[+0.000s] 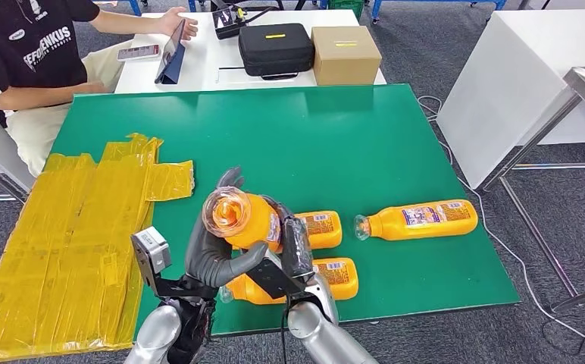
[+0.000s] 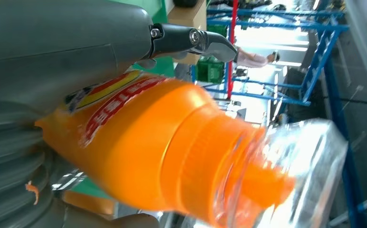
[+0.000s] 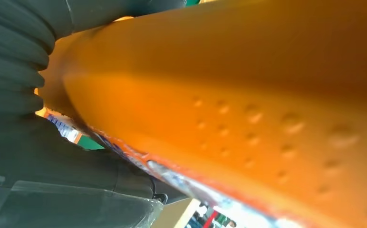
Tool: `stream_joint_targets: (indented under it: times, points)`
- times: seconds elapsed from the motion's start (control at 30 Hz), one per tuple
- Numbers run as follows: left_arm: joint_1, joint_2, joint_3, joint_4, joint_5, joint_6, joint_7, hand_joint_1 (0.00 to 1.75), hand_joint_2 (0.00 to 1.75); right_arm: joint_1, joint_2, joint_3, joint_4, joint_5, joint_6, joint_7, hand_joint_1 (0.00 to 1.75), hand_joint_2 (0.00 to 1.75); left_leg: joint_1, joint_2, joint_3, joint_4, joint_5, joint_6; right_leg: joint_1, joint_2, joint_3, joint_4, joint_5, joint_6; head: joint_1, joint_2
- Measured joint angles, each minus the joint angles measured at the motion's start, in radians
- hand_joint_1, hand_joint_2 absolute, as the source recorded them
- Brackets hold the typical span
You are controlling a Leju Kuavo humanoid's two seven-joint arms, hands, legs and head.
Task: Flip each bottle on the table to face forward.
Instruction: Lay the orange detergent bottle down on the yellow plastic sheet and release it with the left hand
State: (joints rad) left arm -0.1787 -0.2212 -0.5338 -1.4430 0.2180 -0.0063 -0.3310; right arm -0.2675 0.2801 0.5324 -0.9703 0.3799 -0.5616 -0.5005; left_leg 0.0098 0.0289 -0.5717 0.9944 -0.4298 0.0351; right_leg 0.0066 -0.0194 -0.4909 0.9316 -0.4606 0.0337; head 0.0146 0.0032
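Orange, clear-capped bottle (image 1: 238, 218) is gripped by the left hand (image 1: 212, 258) and, seemingly, right hand (image 1: 295, 246).

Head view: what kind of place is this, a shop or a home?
Neither, probably a robot test lab or workshop. A green work table holds orange bottles for practice, a person sits beside it with a tablet, and equipment cases lie behind.
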Motion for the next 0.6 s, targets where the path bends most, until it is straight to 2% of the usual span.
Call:
stream_joint_targets:
  times: [0.27,0.6]
  points:
    - [-0.002,0.0,0.018,0.0,0.006,0.011,0.001,0.0,1.75,-0.04,0.021,0.032,0.073,-0.03,-0.007,-0.014,1.75,1.75,0.0,0.0,0.0,0.0,0.0,0.0,0.0,0.0,-0.001,0.0,0.0,0.0,0.0,0.0]
    - [-0.039,0.0,0.019,0.044,0.041,0.024,0.002,0.0,1.75,-0.095,0.002,0.097,0.135,0.011,-0.083,0.032,1.75,1.75,0.0,0.0,0.0,0.0,0.0,0.0,0.0,0.0,-0.001,0.0,0.0,0.0,0.0,0.0]
